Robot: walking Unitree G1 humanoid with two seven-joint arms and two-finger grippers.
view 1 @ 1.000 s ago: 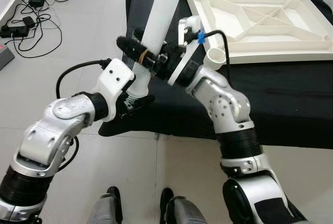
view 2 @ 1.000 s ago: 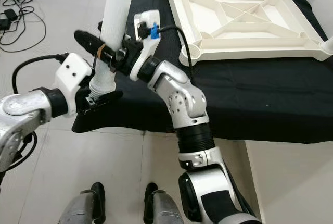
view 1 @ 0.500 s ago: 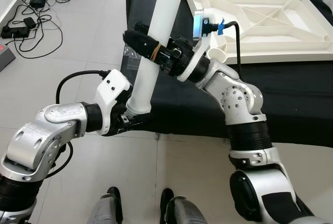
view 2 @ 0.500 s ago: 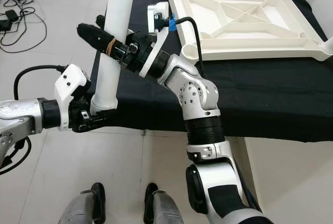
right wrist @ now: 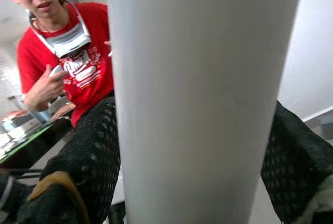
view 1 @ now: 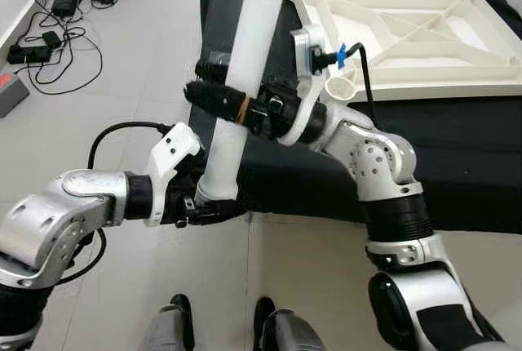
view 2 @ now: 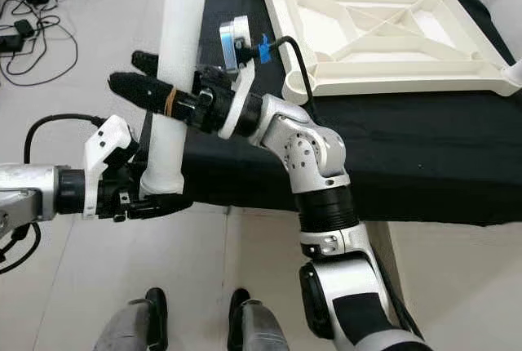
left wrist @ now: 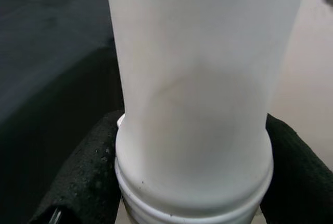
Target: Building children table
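Currently both grippers clamp one white table leg (view 1: 245,65), held steep in the air off the front-left corner of the upside-down tabletop (view 1: 424,33). Left gripper (view 1: 204,204) is clenched on the leg's threaded bottom end; right gripper (view 1: 214,94) is clenched round the shaft just above it, fingers (right wrist: 93,146) flanking the tube. Open corner socket (view 1: 341,87) sits just behind the right wrist, well apart from the leg's end. Step looks like carrying the leg to the socket. Next move needs the threaded end swung over the socket, lined up, then seated. A person (right wrist: 62,62) in red stands beyond the leg.
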